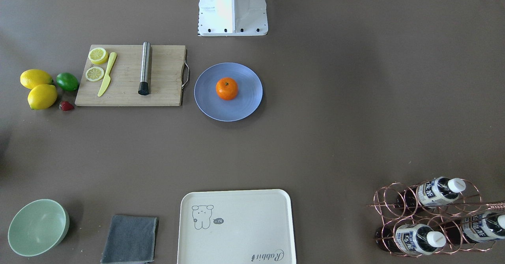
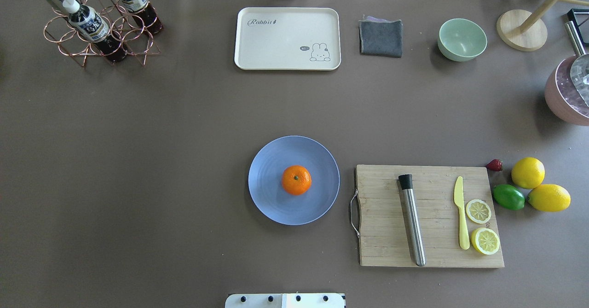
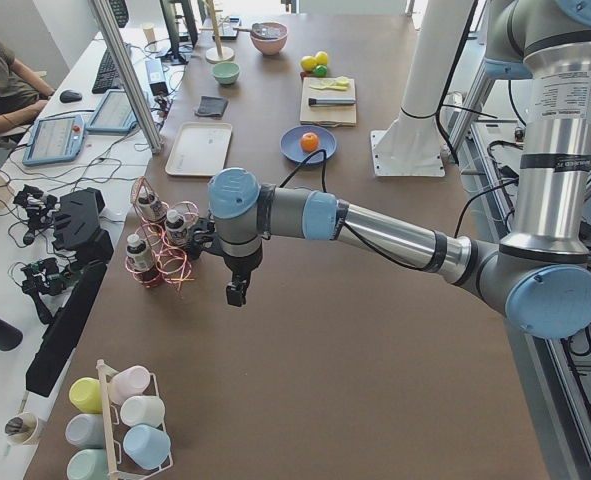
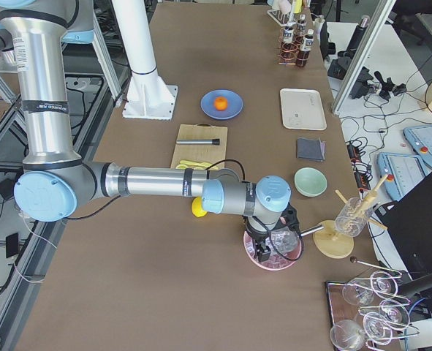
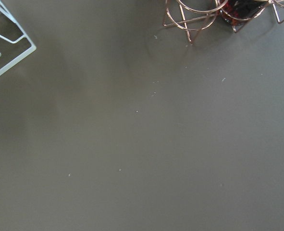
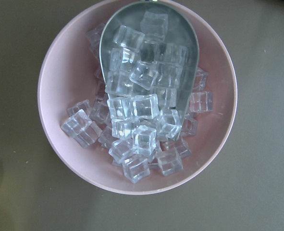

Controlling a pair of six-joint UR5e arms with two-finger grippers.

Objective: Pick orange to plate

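Observation:
The orange [image 2: 296, 179] sits in the middle of the light blue-grey plate [image 2: 271, 202], stem dot up, with nothing touching it; it shows the same way from the front [image 1: 227, 88] on the plate [image 1: 246, 98]. Neither arm reaches into the overhead or front view. In the exterior left view my left gripper [image 3: 235, 293] hangs over bare table beside the copper bottle rack [image 3: 160, 250], far from the plate. My right gripper [image 4: 263, 252] hovers over a pink bowl of ice [image 6: 137, 96]. I cannot tell whether either gripper is open or shut.
Beside the plate lies a wooden cutting board [image 2: 382, 234] with a steel muddler [image 2: 412, 225], yellow knife and lemon slices. Two lemons [image 2: 547, 197], a lime [image 2: 508, 196] and a strawberry lie beyond it. A cream tray [image 2: 287, 38], grey cloth [image 2: 380, 37] and green bowl [image 2: 461, 39] line the far edge.

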